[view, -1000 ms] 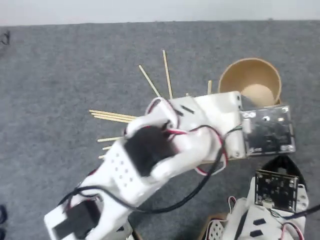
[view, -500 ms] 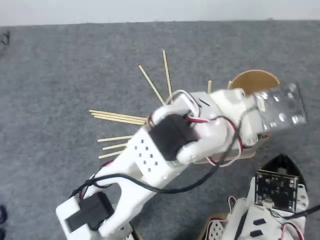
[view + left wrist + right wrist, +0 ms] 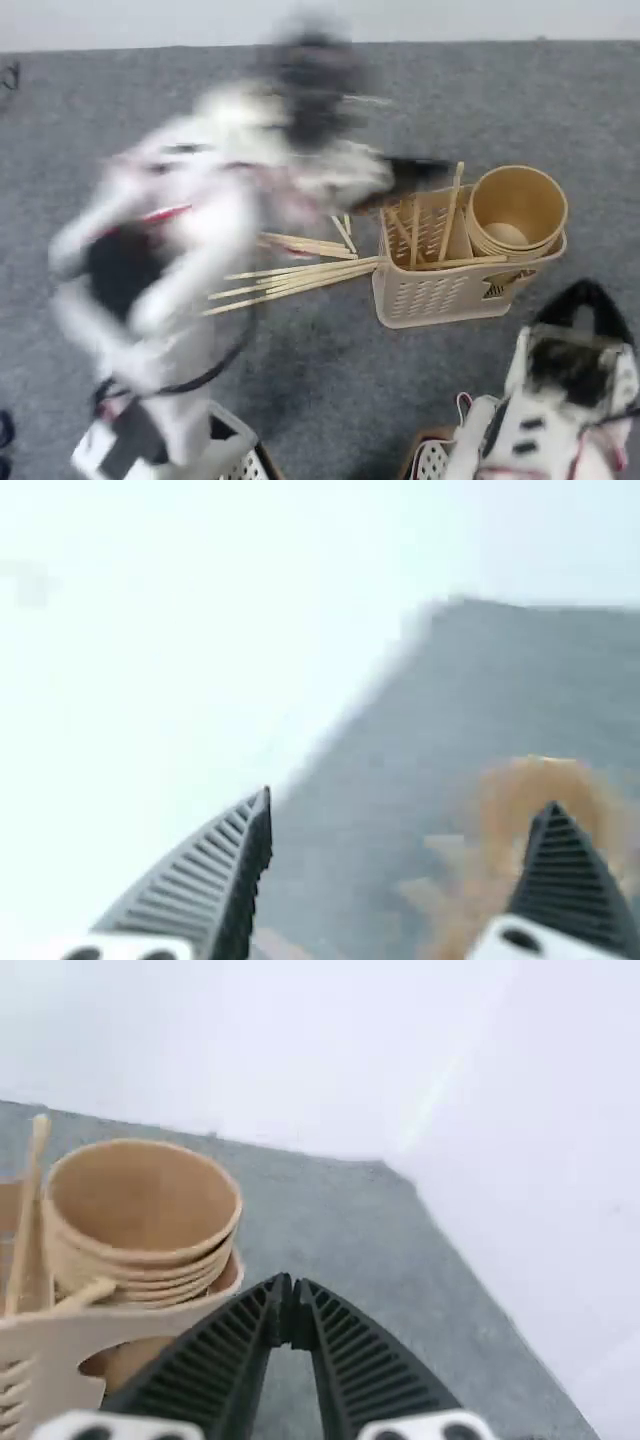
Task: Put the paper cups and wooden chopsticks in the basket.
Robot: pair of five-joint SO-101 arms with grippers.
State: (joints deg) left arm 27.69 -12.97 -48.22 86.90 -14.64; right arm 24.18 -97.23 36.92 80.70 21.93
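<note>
The left arm (image 3: 190,240) stood tall over the left and middle, elbow bent, its forearm stretched out toward the right. The left gripper (image 3: 408,802) had its fingers (image 3: 225,880) spread wide apart. The right arm (image 3: 560,400) sat low at the near right, and the right gripper (image 3: 292,1312) had its fingers pressed together at the tips.

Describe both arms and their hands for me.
The left arm and right arm are white with black parts; the left carries red and black cables. The left hand and right hand have black, ribbed, wedge-shaped fingers.
</note>
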